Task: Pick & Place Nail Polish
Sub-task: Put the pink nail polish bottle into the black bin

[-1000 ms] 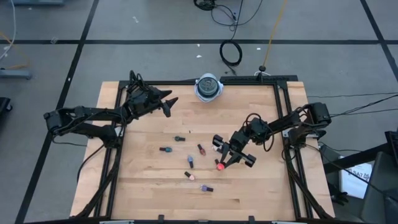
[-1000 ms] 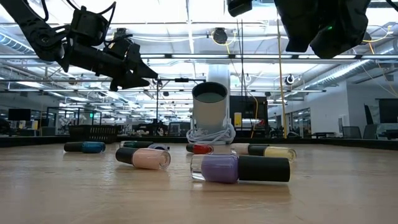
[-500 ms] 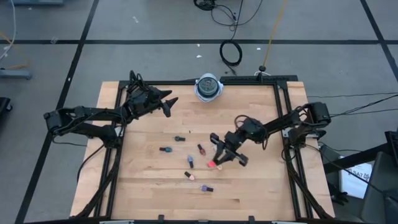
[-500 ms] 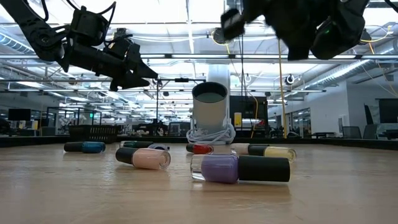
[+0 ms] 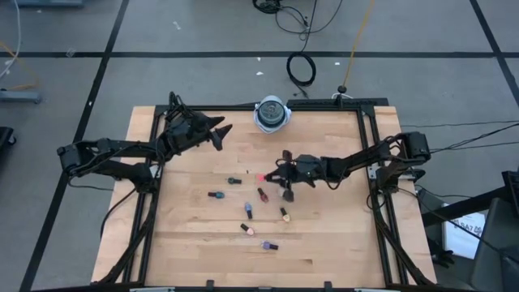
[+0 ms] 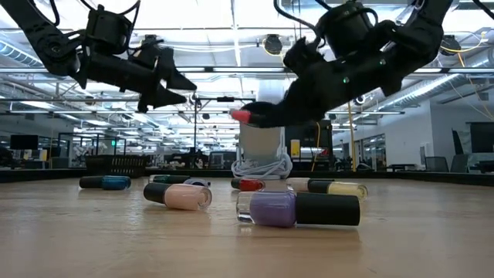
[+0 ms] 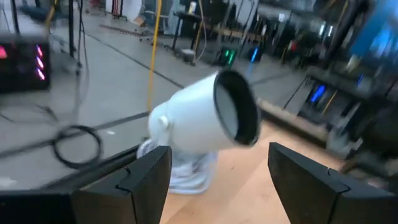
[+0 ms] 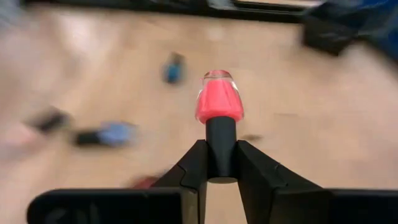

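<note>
While the right gripper (image 8: 220,163) hung above the table's (image 5: 340,243) middle, its fingers were clamped on the dark cap of a red nail polish bottle (image 8: 220,98), whose long axis ran straight out from the fingertips, glass end leading. From above, that bottle (image 5: 262,176) pointed toward the left side. The low view showed it (image 6: 241,116) lifted clear of the wood, in front of the white cup (image 6: 261,139). Other bottles (image 5: 247,210) lay on their sides below. The left gripper (image 5: 217,135) waited near the far-left corner, fingers spread and empty.
</note>
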